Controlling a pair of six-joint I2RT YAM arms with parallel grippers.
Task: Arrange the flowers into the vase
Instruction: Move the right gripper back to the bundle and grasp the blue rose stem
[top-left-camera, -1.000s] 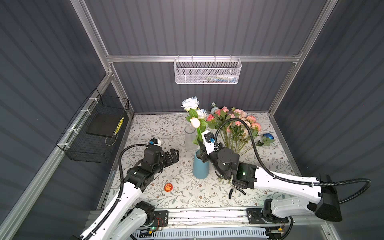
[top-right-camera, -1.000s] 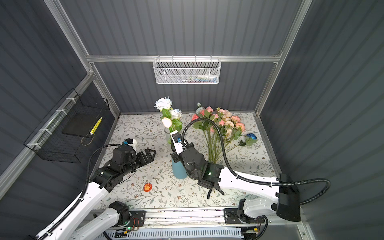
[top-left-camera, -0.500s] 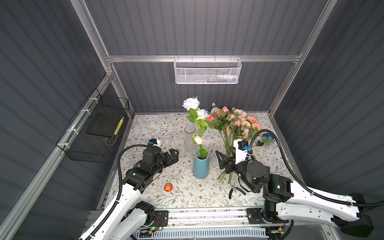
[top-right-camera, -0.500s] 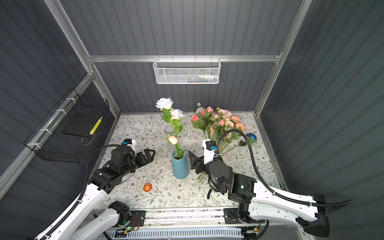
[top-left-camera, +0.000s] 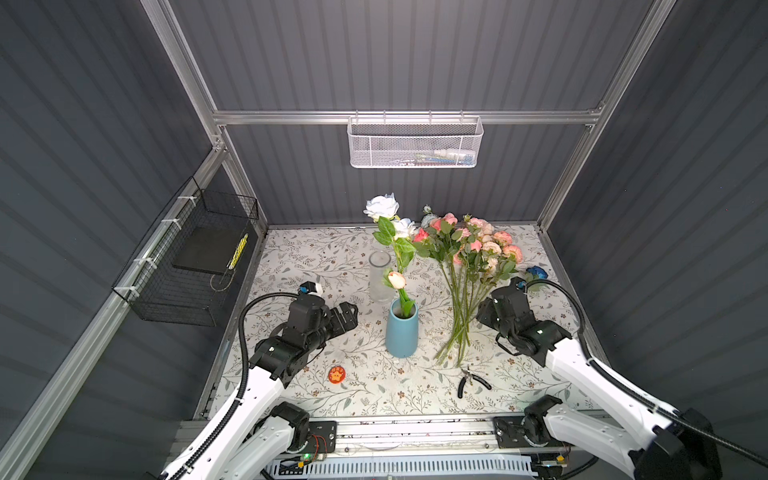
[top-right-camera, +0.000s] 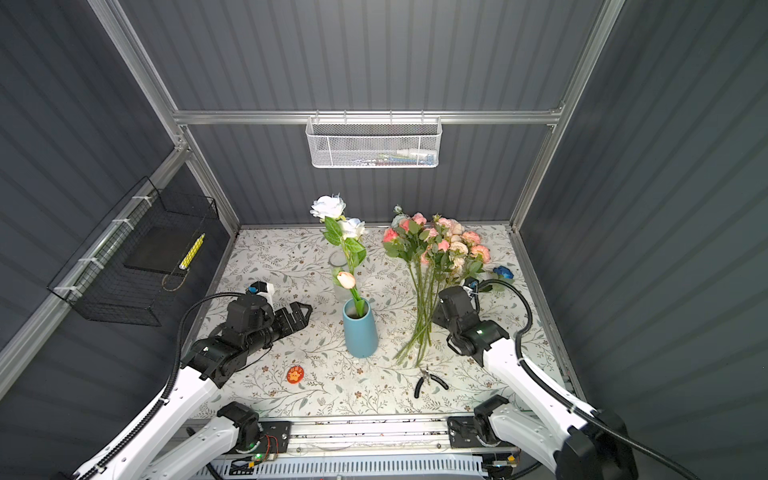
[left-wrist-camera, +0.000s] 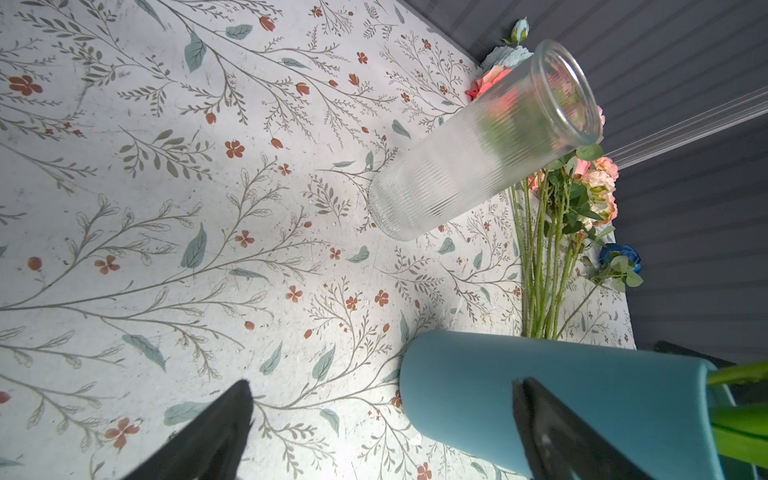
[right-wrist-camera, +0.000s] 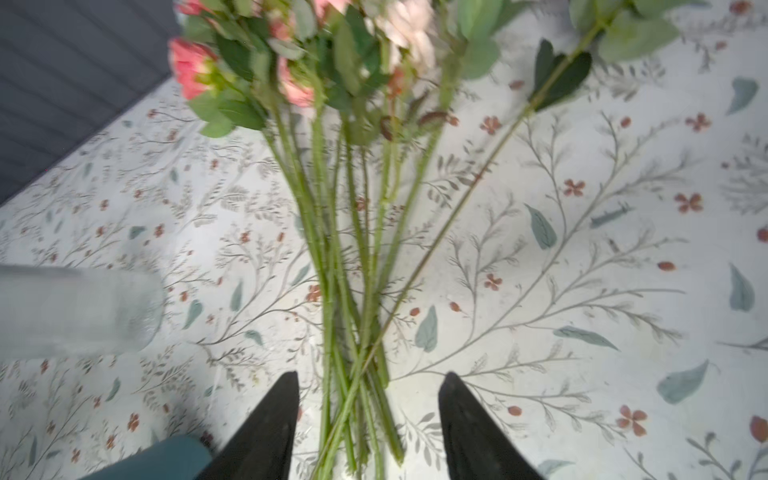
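Right gripper (right-wrist-camera: 370, 380) has swung from the blue vase (top-left-camera: 401, 332) to the flowers (top-left-camera: 465, 270) lying at its 3 o'clock; jaws part open astride stems (right-wrist-camera: 332, 249), holding nothing. Left gripper (top-left-camera: 348, 315) gapes empty. We're on pickup: isolate one stem.

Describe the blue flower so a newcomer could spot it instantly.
Start at the flower bunch lying on the right half of the mat. Right of its blooms, near the side wall, lies the blue flower: the only deep blue bloom beside pinks and peaches.

right gripper (right-wrist-camera: 371, 376) | moved from blue vase (top-left-camera: 401, 332) to loose flowers (top-left-camera: 461, 307); peach bud (top-left-camera: 397, 279) left in vase
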